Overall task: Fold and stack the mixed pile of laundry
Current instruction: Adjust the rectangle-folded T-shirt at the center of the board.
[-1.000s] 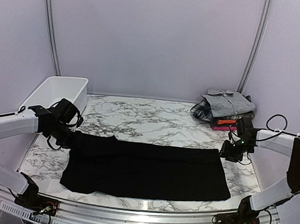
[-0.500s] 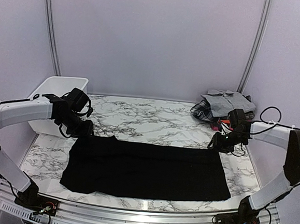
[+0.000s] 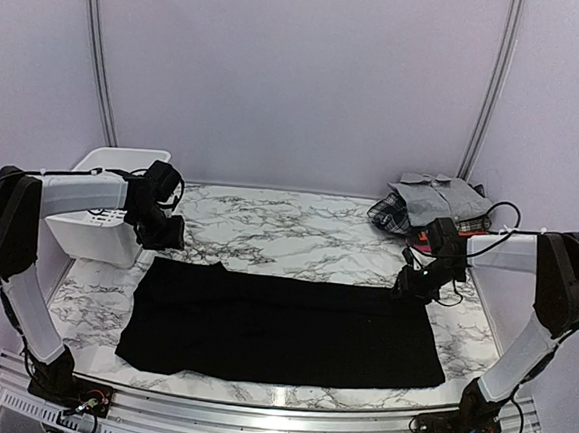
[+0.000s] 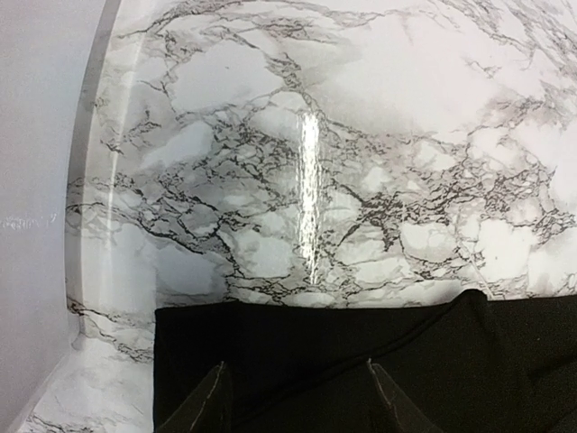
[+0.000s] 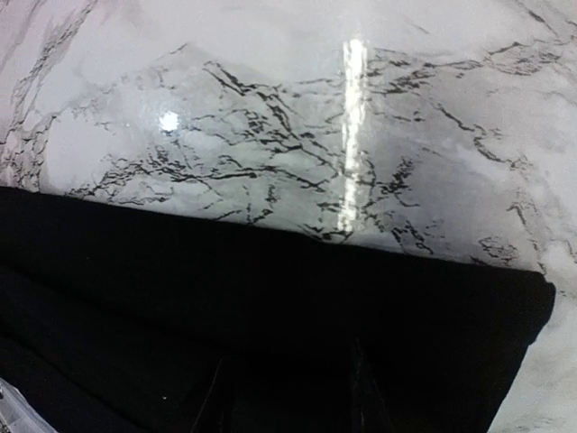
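1. laundry, seen from above: the black cloth (image 3: 281, 326) is spread flat on the marble table (image 3: 299, 227). it reaches from just under the left pincer (image 3: 171, 235) to just under the right pincer (image 3: 411, 284). each pincer is poised at a far corner. a folded stack (image 3: 439, 203), topped by a grey shirt, lies just beyond the right pincer. a white basket (image 3: 100, 207) sits just outboard of the left pincer. the step in hand is judged to be a fold of the far edge onto the near edge.
2. left wrist view: the left pincer is seen released, its fingertips (image 4: 212, 401) apart with nothing caught between them. the cloth's far hem runs just ahead of the tips, and the corner lies ahead and to one side. the hem should be straddled close to that corner, and a single layer should be pinched.
3. right wrist view: the fingers are faint against the dark cloth beneath them, but it can be told that the right pincer is partly open. the far corner lies ahead and to one side. both corners should be lifted together, held level and lightly taut, and carried evenly toward the near edge. the stack behind the right pincer should be left undisturbed.
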{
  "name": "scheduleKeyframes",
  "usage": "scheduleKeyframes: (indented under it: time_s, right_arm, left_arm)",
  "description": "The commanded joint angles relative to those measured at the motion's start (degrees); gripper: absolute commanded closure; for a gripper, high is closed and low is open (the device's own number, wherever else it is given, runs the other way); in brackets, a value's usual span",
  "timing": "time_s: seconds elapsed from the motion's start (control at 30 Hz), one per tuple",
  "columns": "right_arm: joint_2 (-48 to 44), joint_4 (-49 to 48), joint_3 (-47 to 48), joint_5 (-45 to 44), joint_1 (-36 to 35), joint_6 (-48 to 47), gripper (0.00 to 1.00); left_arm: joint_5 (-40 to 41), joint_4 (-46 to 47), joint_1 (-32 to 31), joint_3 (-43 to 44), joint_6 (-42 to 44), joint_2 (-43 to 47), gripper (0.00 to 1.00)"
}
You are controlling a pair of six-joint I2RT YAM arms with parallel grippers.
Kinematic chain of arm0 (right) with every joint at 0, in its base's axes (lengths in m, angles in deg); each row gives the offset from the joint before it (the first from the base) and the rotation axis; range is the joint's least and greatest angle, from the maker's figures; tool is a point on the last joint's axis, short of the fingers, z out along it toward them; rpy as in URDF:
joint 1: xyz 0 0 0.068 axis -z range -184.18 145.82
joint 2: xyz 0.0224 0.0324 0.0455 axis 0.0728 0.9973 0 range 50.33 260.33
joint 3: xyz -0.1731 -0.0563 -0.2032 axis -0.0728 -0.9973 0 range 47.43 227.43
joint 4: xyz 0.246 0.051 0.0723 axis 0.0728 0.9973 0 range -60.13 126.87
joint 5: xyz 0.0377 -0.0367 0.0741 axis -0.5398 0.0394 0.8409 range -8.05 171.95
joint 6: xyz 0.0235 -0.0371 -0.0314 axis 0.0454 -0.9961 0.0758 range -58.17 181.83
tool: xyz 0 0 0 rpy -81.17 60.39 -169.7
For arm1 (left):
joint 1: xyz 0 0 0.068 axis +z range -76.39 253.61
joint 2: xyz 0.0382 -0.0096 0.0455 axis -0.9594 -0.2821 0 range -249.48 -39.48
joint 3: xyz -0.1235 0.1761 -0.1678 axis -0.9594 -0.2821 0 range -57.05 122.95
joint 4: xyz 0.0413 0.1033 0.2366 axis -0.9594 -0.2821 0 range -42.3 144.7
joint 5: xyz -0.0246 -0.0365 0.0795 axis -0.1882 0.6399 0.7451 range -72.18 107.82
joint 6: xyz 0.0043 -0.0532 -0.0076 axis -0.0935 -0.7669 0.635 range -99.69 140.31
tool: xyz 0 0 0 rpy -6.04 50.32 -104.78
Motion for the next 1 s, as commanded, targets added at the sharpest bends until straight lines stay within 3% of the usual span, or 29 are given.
scheduleKeyframes:
  time_s: [0.0,0.27,0.67,0.97]
  right_arm:
    - [-3.77,-1.25,3.79,6.73,-0.82,-1.29,0.59]
    - [2.38,-7.71,16.16,11.52,-12.1,3.22,0.58]
    - [27.93,-9.32,46.79,11.49,-31.09,5.96,0.57]
    - [43.95,-6.94,66.16,8.74,-37.07,6.94,0.57]
  left_arm:
    - [0.46,-2.14,-0.2,-1.86,1.33,-0.37,0.49]
    - [2.82,-2.44,0.22,-7.36,-0.66,2.94,0.45]
    - [6.08,-2.21,0.74,-16.26,-8.51,11.83,0.41]
    - [5.28,-0.44,2.51,-18.37,-9.82,11.23,0.41]
